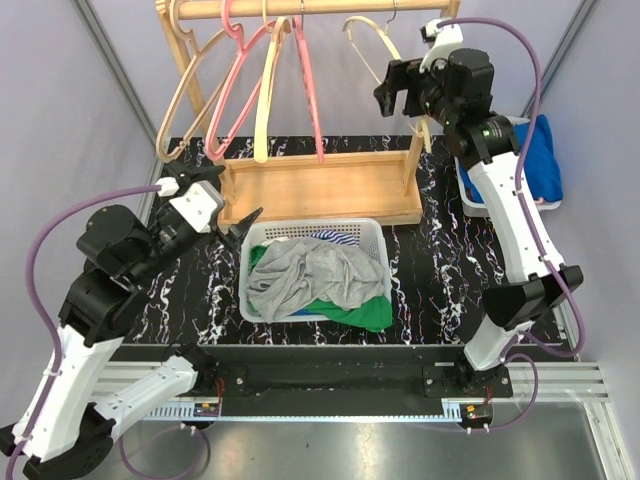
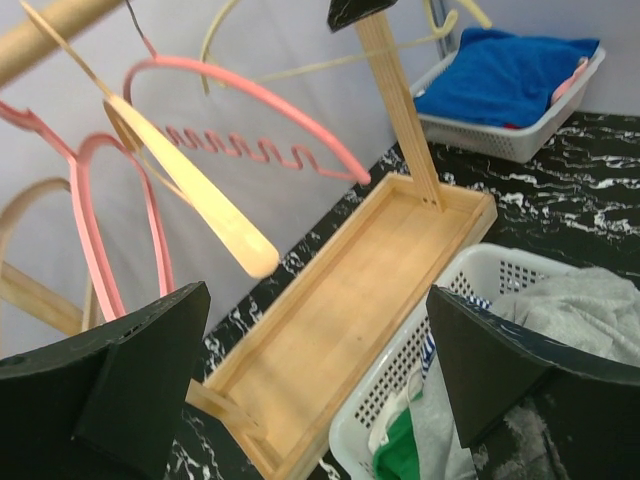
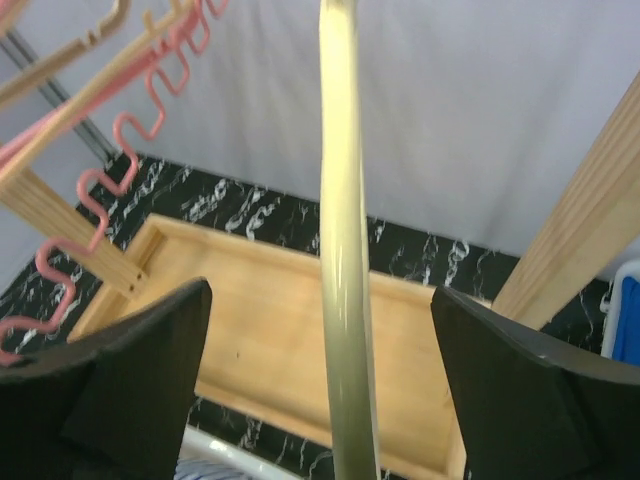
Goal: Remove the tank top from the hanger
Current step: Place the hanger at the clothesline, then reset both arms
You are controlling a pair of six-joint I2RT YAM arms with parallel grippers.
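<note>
Left pincer (image 1: 237, 200): you have it raised well above the surface (image 1: 430, 275), fingers spread wide with nothing between them, in front of the left end of the wooden rack (image 1: 320, 185).
Right pincer (image 3: 320, 345): you have it raised at the right end of the rack, fingers well apart. The cream hanger (image 3: 343, 250) runs down between them, and neither finger touches it in the wrist view.
Tank top: the crumpled grey garment (image 1: 310, 275) on top of the heap in the centre basket looks to be it. It is too bunched up for you to be sure of its cut.
Centre basket: white and perforated, it stands on the surface in front of the rack base. Under and beside the grey garment lie a green garment (image 1: 360, 312) at the near right corner and a blue-and-white striped cloth (image 1: 335, 238) at the far side.
Far basket (image 2: 500, 135): white, at the right of the rack, it holds folded blue cloth (image 2: 500, 75).
Rack: the pink hangers (image 1: 300, 80) and the pale wooden ones hang bare from the rail.
</note>
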